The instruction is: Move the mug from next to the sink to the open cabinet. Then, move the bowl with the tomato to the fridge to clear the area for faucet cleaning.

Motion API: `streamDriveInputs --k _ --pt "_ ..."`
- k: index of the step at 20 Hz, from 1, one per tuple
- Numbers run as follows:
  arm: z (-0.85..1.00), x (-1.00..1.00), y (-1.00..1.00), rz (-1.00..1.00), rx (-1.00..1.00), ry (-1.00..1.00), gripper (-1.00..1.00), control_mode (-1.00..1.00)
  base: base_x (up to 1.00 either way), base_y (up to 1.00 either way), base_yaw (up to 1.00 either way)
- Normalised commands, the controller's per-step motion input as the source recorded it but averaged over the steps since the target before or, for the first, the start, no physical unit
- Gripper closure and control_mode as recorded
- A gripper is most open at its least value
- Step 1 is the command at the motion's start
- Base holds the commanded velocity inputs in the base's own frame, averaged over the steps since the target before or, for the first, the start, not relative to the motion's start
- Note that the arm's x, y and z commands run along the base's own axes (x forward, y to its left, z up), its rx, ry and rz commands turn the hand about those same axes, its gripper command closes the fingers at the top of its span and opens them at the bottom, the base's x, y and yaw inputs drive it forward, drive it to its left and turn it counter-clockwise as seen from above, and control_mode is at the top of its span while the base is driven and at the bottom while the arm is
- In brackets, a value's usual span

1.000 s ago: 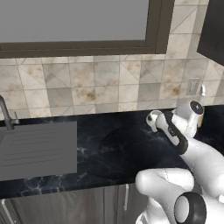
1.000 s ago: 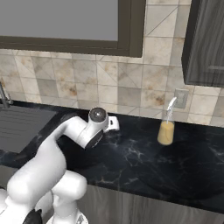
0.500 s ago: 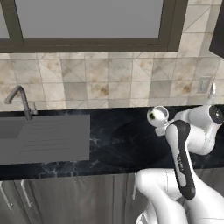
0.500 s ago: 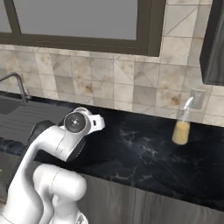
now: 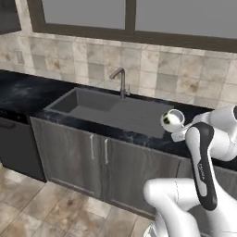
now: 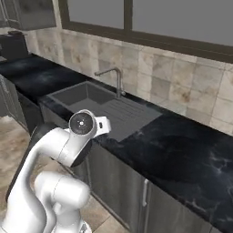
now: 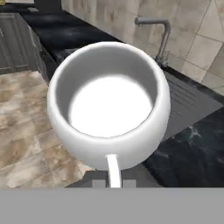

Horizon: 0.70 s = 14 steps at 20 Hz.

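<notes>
My gripper [image 7: 113,183] is shut on the handle of the mug [image 7: 109,100], a squat white cup whose open mouth faces the hand camera. In the left base view the mug [image 5: 172,121] hangs at the end of my arm, in front of the counter edge and right of the sink [image 5: 92,109]. The dark grey sink [image 6: 88,98] has a ribbed drainboard on its right, and the faucet [image 6: 117,79] stands behind it. The faucet [image 7: 159,35] also appears beyond the mug, with the drainboard below it.
A black marble counter [image 6: 182,154] runs right of the sink under a tiled wall and a dark-framed window [image 5: 129,16]. Dark grey base cabinets [image 5: 88,162] stand below, a black appliance front [image 5: 14,148] to their left. Tiled floor [image 5: 41,208] lies in front.
The whole picture has shifted: the base has backed away and swung left, so the sink, cabinets and floor now come into view. The mug stays in my shut gripper.
</notes>
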Motion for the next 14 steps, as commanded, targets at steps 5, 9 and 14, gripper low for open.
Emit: streamDriveInputs --k 5,9,14 --pt "0.0 0.0 0.0 0.0 0.0 0.0 1.0 1.0 -0.13 0.72 0.76" --pt "0.0 0.0 0.0 0.0 0.0 0.0 1.0 1.0 0.02 0.68 0.66" --pt "0.0 0.0 0.0 0.0 0.0 0.0 1.0 1.0 0.07 0.38 0.39"
